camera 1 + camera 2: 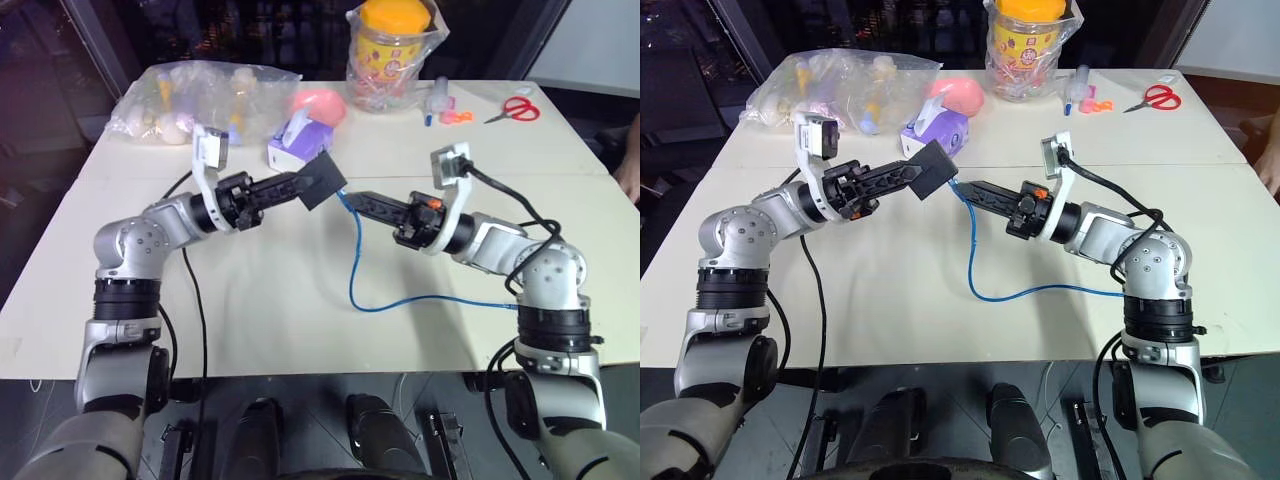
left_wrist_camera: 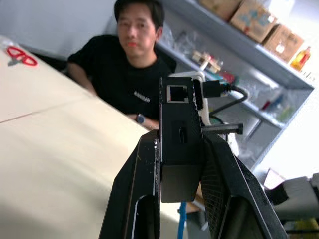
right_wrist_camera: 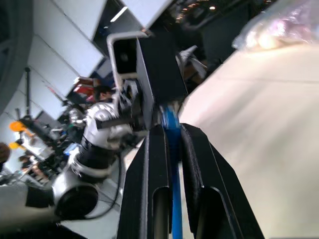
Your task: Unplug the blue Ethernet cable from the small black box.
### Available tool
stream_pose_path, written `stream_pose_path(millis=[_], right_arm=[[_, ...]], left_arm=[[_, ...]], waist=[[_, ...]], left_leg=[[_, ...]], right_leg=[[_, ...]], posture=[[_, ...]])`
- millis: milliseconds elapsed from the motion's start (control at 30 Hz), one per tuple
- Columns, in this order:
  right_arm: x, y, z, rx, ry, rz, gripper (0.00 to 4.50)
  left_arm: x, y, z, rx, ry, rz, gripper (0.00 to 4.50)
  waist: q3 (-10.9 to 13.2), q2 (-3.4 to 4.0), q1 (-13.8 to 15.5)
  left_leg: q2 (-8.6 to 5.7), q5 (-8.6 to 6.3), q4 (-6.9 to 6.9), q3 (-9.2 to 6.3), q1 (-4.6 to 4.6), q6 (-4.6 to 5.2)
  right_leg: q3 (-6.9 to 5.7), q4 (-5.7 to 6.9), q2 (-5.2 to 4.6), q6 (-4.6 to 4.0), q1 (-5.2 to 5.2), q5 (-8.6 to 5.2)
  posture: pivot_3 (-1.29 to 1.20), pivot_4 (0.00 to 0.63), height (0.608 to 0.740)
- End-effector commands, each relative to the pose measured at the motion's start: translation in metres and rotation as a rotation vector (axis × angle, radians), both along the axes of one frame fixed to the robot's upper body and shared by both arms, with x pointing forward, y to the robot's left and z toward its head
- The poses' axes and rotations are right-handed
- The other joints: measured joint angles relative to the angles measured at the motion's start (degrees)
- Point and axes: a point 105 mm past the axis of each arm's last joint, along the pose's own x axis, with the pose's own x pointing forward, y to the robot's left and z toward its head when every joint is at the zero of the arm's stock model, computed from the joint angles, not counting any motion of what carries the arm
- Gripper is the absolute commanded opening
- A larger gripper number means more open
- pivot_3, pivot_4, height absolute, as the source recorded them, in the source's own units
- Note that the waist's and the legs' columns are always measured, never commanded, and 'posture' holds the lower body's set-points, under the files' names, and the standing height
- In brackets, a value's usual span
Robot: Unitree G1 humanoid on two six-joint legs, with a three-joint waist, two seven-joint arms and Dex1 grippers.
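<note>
while left fingers (image 1: 300,189) clamp small black box (image 1: 322,180), right fingers (image 1: 362,202) pinch blue ethernet cable (image 1: 352,262) at plug: press latch, pull straight out.

A robotics lab or workshop: a large cream table (image 1: 300,300) stands in a room with grey metal shelving (image 2: 279,74) stacked with cardboard boxes (image 2: 254,20) and supplies, where a seated person (image 2: 130,74) in a black shirt watches from the table's edge.
</note>
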Motion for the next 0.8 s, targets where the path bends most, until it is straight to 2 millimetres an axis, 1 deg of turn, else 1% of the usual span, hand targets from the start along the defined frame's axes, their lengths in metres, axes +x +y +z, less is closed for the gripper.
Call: stream_pose_path(millis=[33, 167, 300, 367, 400, 500, 667, 800], right_arm=[[0.009, -0.039, -0.002, -0.025, 0.008, -0.167, 0.04], [0.013, -0.048, -0.003, -0.021, 0.013, -0.23, 0.04], [0.011, -0.044, -0.001, -0.016, -0.002, -0.225, 0.04], [0.01, -0.041, 0.003, 0.009, -0.018, -0.205, 0.82], [0.008, -0.039, 0.005, 0.02, -0.023, -0.188, 1.1], [0.008, -0.038, 0.008, 0.031, -0.033, -0.177, 2.53], [0.009, -0.035, 0.013, 0.046, -0.043, -0.155, 2.53], [0.002, -0.017, 0.025, 0.069, -0.081, -0.063, 2.53]], left_arm=[[0.009, 0.038, 0.034, -0.067, -0.14, 0.157, 0.77], [0.009, 0.031, 0.034, -0.087, -0.132, 0.142, 0.77], [0.003, 0.02, 0.03, -0.098, -0.114, 0.091, 0.77], [-0.001, 0.014, 0.029, -0.106, -0.104, 0.058, 0.77], [-0.003, 0.011, 0.028, -0.109, -0.099, 0.044, 0.77], [-0.008, 0.007, 0.027, -0.128, -0.082, 0.011, 0.77], [-0.014, 0.002, 0.026, -0.137, -0.063, -0.026, 0.77], [-0.017, -0.006, 0.02, -0.125, -0.046, -0.054, 0.77]], waist=[[0.0, 0.0, -0.1], [0.0, 0.0, 0.1], [0.0, 0.0, 0.2], [0.0, -0.02, 0.1], [0.0, -0.02, 0.2], [0.0, -0.02, 0.1], [0.0, -0.01, 0.0], [0.0, -0.01, 0.0]], left_leg=[[0.01, 0.0, -0.02, 0.0, 0.0, 0.0], [0.02, 0.0, -0.06, -0.02, 0.0, 0.0], [0.0, 0.0, -0.02, -0.01, -0.03, 0.0], [0.0, 0.0, -0.02, -0.01, -0.04, 0.0], [0.01, 0.0, -0.02, -0.01, -0.04, 0.0], [0.01, 0.0, -0.04, 0.0, -0.04, 0.0], [0.01, 0.0, -0.02, 0.0, -0.02, 0.0], [0.01, 0.0, -0.03, 0.0, -0.02, 0.0]], right_leg=[[0.0, 0.0, 0.01, 0.0, -0.03, 0.0], [0.0, 0.04, 0.03, 0.0, -0.06, 0.0], [0.0, 0.02, 0.0, 0.01, -0.05, 0.0], [0.0, 0.01, 0.0, 0.01, -0.05, 0.01], [-0.01, 0.01, 0.0, 0.01, -0.05, 0.0], [0.0, 0.0, 0.0, 0.01, -0.05, 0.0], [0.01, 0.02, 0.01, 0.02, -0.05, 0.01], [0.01, 0.01, 0.02, 0.01, -0.05, 0.01]], posture=[[0.0, 0.15, 0.74], [0.0, 0.15, 0.74], [0.0, 0.15, 0.74], [0.0, 0.15, 0.74], [0.0, 0.15, 0.74], [0.0, 0.15, 0.74], [0.0, 0.15, 0.74], [0.0, 0.15, 0.74]])
